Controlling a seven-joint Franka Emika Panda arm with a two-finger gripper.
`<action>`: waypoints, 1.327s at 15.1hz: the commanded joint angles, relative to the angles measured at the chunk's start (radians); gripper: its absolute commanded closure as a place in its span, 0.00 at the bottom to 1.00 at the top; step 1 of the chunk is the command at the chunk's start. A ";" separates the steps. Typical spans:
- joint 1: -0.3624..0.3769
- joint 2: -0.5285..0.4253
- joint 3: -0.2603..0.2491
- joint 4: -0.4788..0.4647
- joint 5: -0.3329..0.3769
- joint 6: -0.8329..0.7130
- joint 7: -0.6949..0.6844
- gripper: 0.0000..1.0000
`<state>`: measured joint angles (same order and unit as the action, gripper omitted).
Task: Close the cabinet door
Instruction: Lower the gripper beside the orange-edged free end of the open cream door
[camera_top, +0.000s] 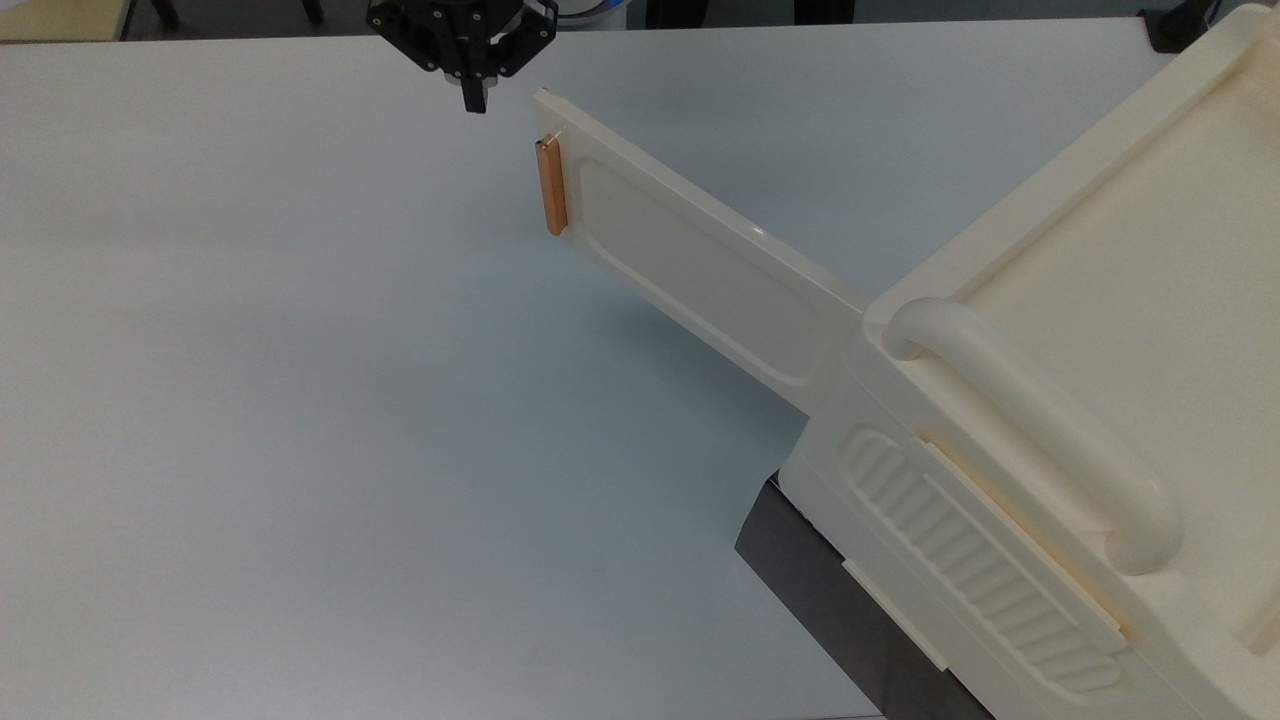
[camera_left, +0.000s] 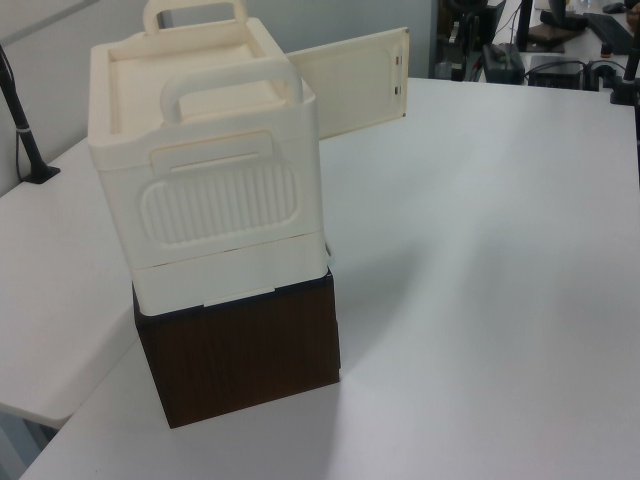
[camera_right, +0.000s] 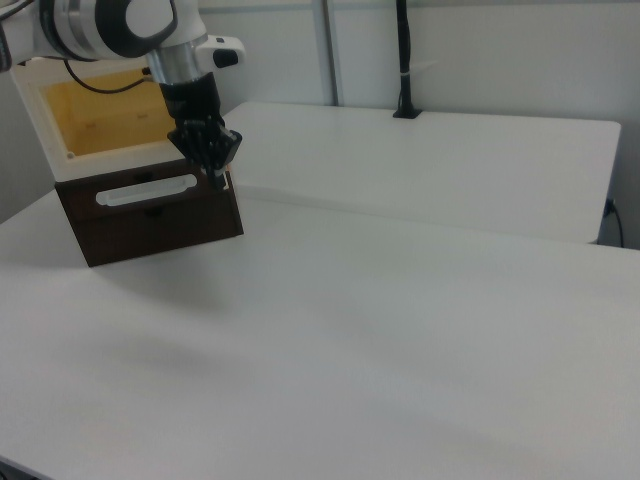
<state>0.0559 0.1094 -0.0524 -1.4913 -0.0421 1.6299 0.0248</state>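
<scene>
Pre-contact approach is judged: the cabinet door (camera_top: 690, 262) is swung wide open from the cabinet (camera_top: 1080, 420), handle end far out over the table (camera_top: 300, 400). The gripper (camera_top: 476, 98), fingers pinched together and empty, is hung just beside the door's free edge, on the top view's left. A sideways push on that edge is called for next.

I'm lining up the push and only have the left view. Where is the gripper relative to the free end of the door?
Observer: In the top view the gripper hangs just past the free end of the cabinet door, on the top view's left of it, with a gap between them.
Operator: Are the fingers open or shut?
Observer: Shut, pressed together into a single tip.
Operator: Which face of the door carries the handle?
Observer: The copper-orange handle sits on the face turned toward the top view's lower left.
</scene>
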 joint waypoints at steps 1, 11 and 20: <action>-0.011 -0.019 0.002 0.017 0.001 0.034 -0.013 1.00; -0.005 -0.013 0.008 0.088 0.082 0.443 0.170 1.00; 0.051 0.012 0.019 0.072 0.102 0.504 0.242 1.00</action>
<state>0.0755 0.1313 -0.0323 -1.3978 0.0297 2.1352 0.2472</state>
